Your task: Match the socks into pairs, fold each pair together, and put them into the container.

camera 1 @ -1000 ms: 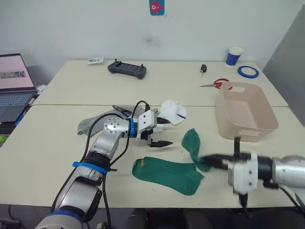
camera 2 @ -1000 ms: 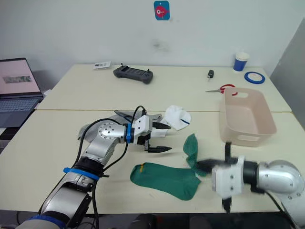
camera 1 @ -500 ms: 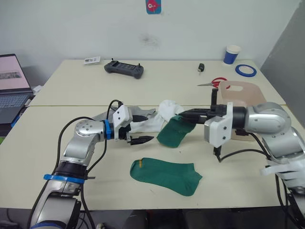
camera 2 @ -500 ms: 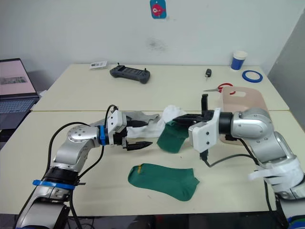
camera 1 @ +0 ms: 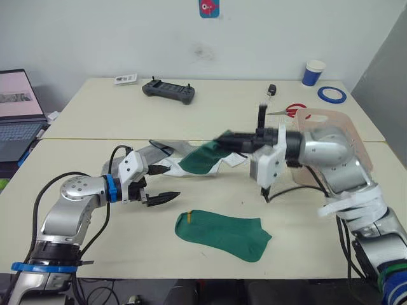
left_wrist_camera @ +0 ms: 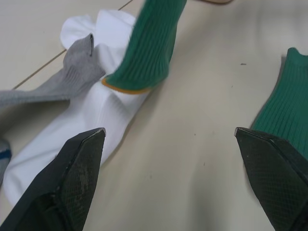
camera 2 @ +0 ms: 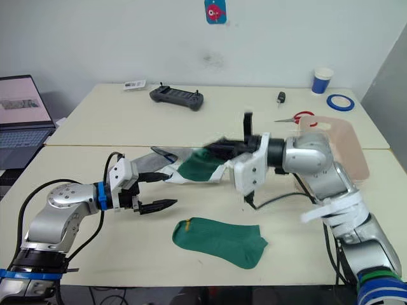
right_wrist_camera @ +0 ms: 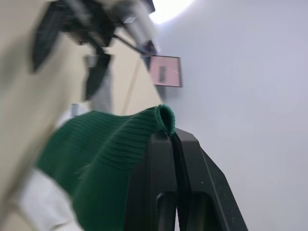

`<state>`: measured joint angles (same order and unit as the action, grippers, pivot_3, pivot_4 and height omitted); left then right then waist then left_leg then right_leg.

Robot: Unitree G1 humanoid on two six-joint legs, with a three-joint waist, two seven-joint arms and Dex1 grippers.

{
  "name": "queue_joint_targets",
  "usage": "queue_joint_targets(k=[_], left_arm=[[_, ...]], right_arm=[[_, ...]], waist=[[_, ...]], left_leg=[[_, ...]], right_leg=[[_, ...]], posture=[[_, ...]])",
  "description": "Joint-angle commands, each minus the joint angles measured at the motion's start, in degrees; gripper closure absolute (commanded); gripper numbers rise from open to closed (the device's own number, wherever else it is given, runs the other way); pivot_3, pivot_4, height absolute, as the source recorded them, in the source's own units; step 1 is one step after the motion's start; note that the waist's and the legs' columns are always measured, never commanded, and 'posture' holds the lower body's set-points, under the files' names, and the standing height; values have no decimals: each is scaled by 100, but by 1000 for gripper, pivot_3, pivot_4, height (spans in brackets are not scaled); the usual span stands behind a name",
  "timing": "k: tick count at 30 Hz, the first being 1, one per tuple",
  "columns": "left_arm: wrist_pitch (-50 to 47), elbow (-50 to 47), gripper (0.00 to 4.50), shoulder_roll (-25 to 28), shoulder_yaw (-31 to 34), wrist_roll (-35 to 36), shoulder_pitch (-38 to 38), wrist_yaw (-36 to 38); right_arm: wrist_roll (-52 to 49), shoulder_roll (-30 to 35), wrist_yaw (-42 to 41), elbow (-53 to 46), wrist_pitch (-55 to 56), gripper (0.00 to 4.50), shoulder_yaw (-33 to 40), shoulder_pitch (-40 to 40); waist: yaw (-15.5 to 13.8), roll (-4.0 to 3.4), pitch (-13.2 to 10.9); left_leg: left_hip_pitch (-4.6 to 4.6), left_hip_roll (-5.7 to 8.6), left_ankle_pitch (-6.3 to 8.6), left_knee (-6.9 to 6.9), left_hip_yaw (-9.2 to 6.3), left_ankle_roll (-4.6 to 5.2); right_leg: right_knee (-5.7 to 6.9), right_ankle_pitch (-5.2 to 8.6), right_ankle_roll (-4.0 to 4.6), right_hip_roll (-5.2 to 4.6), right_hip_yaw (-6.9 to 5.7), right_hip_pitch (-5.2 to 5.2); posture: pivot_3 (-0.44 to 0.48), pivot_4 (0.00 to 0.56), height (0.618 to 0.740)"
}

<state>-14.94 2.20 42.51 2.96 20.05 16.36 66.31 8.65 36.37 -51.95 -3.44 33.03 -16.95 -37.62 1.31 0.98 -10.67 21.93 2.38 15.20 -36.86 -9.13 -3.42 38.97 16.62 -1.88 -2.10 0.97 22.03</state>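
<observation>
Eye views: right gripper (camera 1: 224, 141) pinches one green sock (camera 1: 198, 159) in the air, its mate (camera 1: 224, 234) flat on the tabletop (camera 1: 82, 124) | left wrist: left gripper (left_wrist_camera: 173, 159) wide open, empty | right wrist: thin pinch — sock may slip | no words to read

The front strip of the near table (camera 1: 76, 254) is mostly bare, with only the flat green sock (camera 1: 222, 234) lying at its middle, so there is free passage on both sides of it. The middle is crowded: the right gripper (camera 1: 224, 141) holds the hanging green sock (camera 1: 198, 160) above the white socks (left_wrist_camera: 103, 103) and the grey sock (left_wrist_camera: 67, 79). The left gripper (camera 1: 159, 185), fingers spread wide, stands just beside this pile.
</observation>
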Motion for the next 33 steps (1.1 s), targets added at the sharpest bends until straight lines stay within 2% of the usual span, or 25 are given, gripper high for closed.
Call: queue_joint_targets(k=[1,5,8,13,18,29,32,33], left_arm=[[35,-382,0,-62,-65,24,17,-84],[333,-391,0,-100,-421,-232,69,37],[699,-185,0,-80,-643,-460,256,187],[2064,1181,0,-104,-1025,-1075,1201,514],[3772,2276,0,84,-1460,-1629,1652,1199],[5546,3727,0,-720,-1837,-2110,2511,1031],[5978,4035,0,-778,-2013,-2273,2673,1135],[6100,4155,187,-796,-2056,-2329,2728,1114]], right_arm=[[137,361,38,-55,772,4467,-12,571],[53,768,-55,-299,790,4467,31,1256],[-58,879,-29,-493,530,4467,104,1422],[-286,1165,-109,-604,237,4467,288,1598],[-421,1189,-94,-690,-38,4467,377,1659],[-522,1100,-120,-848,-444,4467,376,1714],[-557,1104,-135,-897,-536,4467,389,1725],[-576,1102,-141,-914,-579,4489,394,1731]], waist=[[0,-2,-2],[31,-4,-2],[72,-6,-4],[33,-6,-4],[67,-6,-4],[24,-6,-4],[34,-6,-4],[41,-6,-4]], left_leg=[[2,3,1,-1,1,1],[-3,-2,6,-2,14,11],[-9,-7,10,-1,20,18],[-13,-10,-1,-2,12,9],[-14,-10,-8,-3,24,16],[-2,-7,-7,-5,11,17],[-2,-8,-7,-5,10,17],[-3,-9,-7,-5,9,17]], right_leg=[[0,0,0,0,1,1],[3,0,0,0,11,0],[4,-4,8,7,11,0],[5,-26,42,42,-2,-1],[4,-31,43,67,10,0],[4,-36,47,70,5,5],[4,-36,47,71,3,5],[5,-36,47,72,2,5]], posture=[[0,150,740],[0,150,740],[0,150,740],[0,150,740],[0,150,740],[0,150,740],[0,150,740],[0,150,740]])
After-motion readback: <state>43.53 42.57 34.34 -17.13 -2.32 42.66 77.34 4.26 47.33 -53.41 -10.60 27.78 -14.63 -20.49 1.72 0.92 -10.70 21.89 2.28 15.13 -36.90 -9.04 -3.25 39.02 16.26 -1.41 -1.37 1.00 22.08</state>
